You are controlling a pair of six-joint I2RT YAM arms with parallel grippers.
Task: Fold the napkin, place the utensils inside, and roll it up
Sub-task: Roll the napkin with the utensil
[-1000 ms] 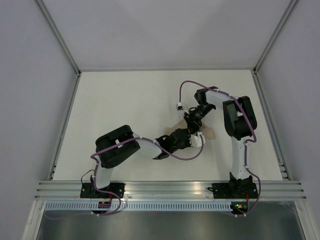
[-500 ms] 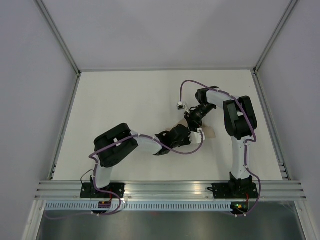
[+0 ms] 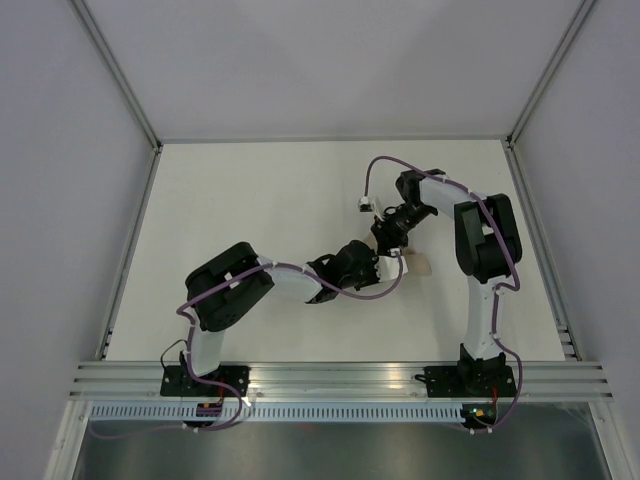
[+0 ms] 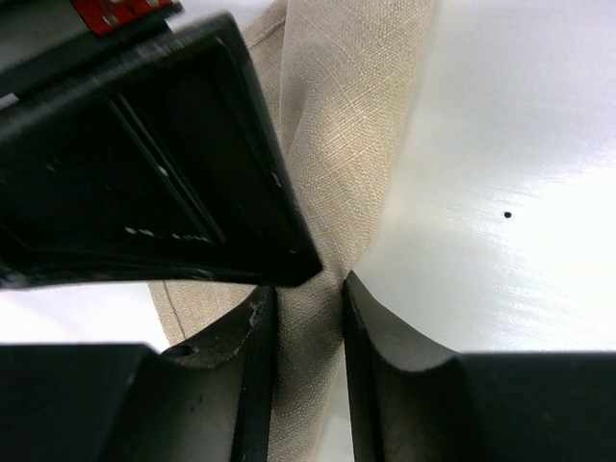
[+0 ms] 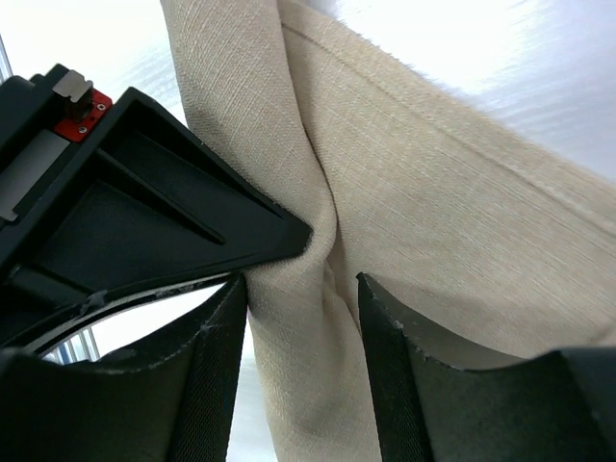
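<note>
The left gripper (image 4: 310,318) is pinching a ridge of the napkin (image 4: 351,115), bunched toward the table's (image 3: 250,200) right edge. The right gripper (image 5: 301,322) is straddling it with wider jaws, grip impossible to tell. Any uneven tugging would be risking a collapsed fold.

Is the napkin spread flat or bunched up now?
Bunched up: the napkin is gathered in creased folds, pinched in the left gripper.

napkin (image 5: 433,183): woven cloth, matt | table (image 4: 520,144): smooth, glossy wht
</note>
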